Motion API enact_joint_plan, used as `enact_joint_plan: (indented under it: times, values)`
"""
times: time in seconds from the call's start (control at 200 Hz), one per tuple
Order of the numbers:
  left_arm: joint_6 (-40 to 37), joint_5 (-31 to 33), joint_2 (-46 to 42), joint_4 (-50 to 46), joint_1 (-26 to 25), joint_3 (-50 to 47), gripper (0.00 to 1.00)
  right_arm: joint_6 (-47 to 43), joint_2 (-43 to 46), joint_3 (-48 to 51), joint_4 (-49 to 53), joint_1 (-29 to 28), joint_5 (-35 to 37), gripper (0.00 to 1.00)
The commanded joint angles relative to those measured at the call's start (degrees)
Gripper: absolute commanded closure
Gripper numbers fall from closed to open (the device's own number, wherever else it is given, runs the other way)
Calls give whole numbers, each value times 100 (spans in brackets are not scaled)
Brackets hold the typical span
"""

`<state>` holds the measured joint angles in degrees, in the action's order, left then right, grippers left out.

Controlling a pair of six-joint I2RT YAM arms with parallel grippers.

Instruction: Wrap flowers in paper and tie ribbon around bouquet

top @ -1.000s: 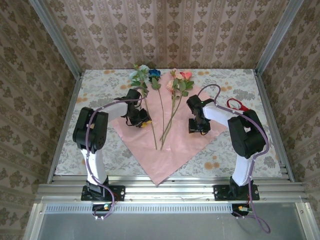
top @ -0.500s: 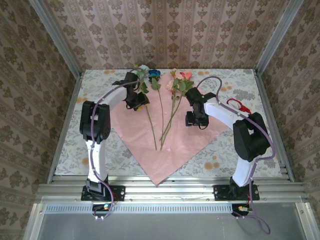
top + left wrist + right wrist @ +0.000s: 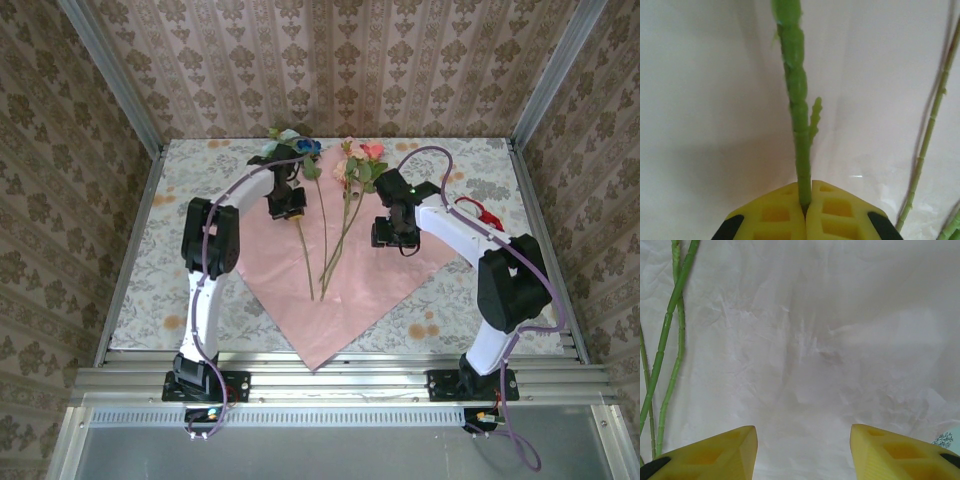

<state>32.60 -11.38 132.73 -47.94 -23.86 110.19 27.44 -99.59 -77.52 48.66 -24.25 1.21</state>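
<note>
- Left hand (image 3: 805, 194) is clamping one green stem of the flowers (image 3: 799, 110).
- Right hand (image 3: 802, 440) is hovering half-open over the paper (image 3: 840, 340).
- Flowers are lying across the paper, and the ribbon (image 3: 478, 211) is lying on the desk (image 3: 190, 185) at the right.
- Since the earlier frame, the left hand has been moving forward onto the stem and closing.

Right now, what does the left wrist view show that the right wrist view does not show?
Left wrist view: the left pincer shut on a green flower stem that has a small side shoot. Right wrist view: the right pincer open over bare creased paper, holding nothing, and a corner of tablecloth at the lower right. Both: the pale pinkish paper underneath, and thin loose stems lying at one side.
</note>
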Motion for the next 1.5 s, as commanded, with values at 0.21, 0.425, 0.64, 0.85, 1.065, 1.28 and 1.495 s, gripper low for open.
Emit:
enact_joint_plan:
  times: [0.21,0.425,0.64,0.85,1.065,1.28,1.495]
  values:
    - [-424,-256,-124,-110,-487,189,100,-54,-137,15,48,300,-156,48]
    - [-391,-454,-73,128,-648,264,100,-72,-260,-114,29,357,-248,48]
    - [-215,-651,87,267,-656,433,98,-139,-133,-50,9,201,-260,47]
    - [-9,-442,-495,86,-541,176,52,-496,297,148,-133,-444,78,39]
    - [695,-814,-2205,882,295,-1987,55,-981,357,-81,-232,-1659,320,31]
    - [551,-1688,-3100,1515,1369,-4101,81,-1285,-640,-1085,-5,-3345,459,20]
    - [414,-1647,-2941,1778,1697,-4742,90,-1169,-2197,-2662,774,-4309,804,13]
